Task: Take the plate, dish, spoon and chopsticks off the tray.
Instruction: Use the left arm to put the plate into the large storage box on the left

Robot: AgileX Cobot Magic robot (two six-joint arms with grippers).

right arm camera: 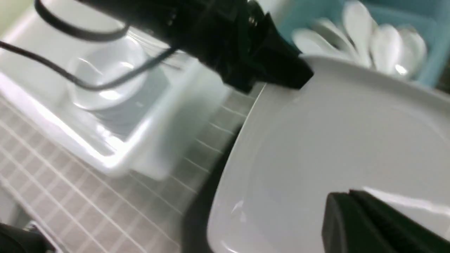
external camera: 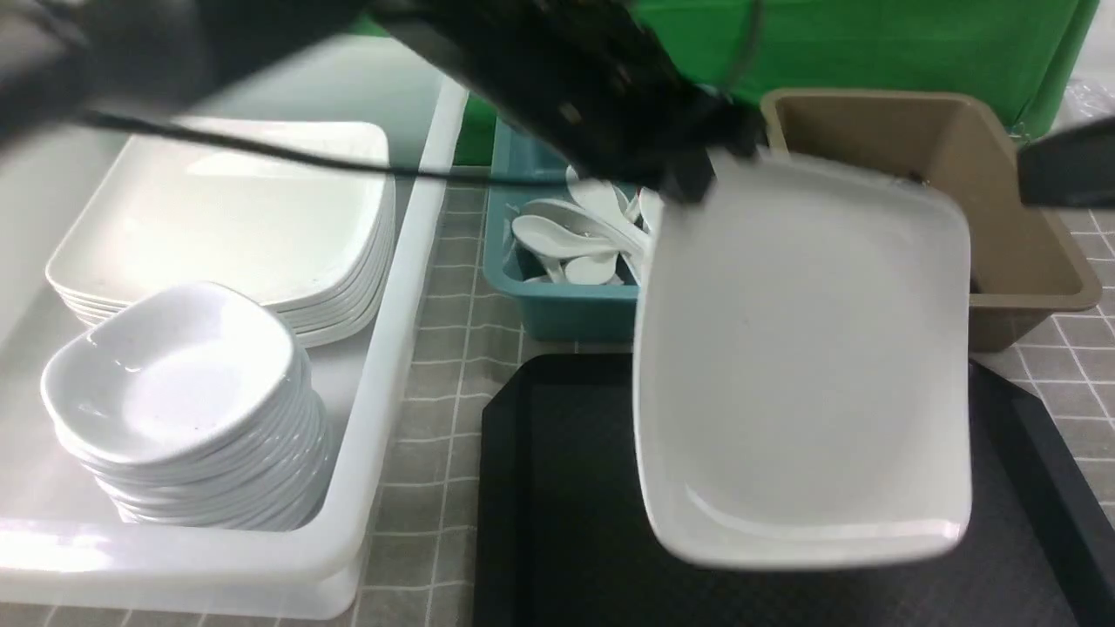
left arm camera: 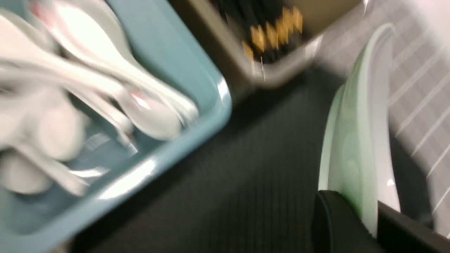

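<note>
The large white square plate (external camera: pixel 801 366) hangs tilted above the black tray (external camera: pixel 566 522), its far edge raised. My left gripper (external camera: pixel 697 178) is shut on the plate's far left corner. In the left wrist view the plate rim (left arm camera: pixel 362 140) runs edge-on between the two black fingers (left arm camera: pixel 337 225). My right gripper (right arm camera: pixel 348 195) is shut with nothing in it, hovering off to the right of the plate. The right arm (external camera: pixel 1067 165) shows blurred at the right edge. No dish, spoon or chopsticks show on the tray's visible part.
A teal bin (external camera: pixel 557 305) behind the tray holds several white spoons (external camera: pixel 566 239). A brown bin (external camera: pixel 1028 252) at the back right holds black sticks (left arm camera: pixel 270 31). A white crate (external camera: pixel 383 348) on the left holds stacked square plates (external camera: pixel 235 209) and small dishes (external camera: pixel 174 374).
</note>
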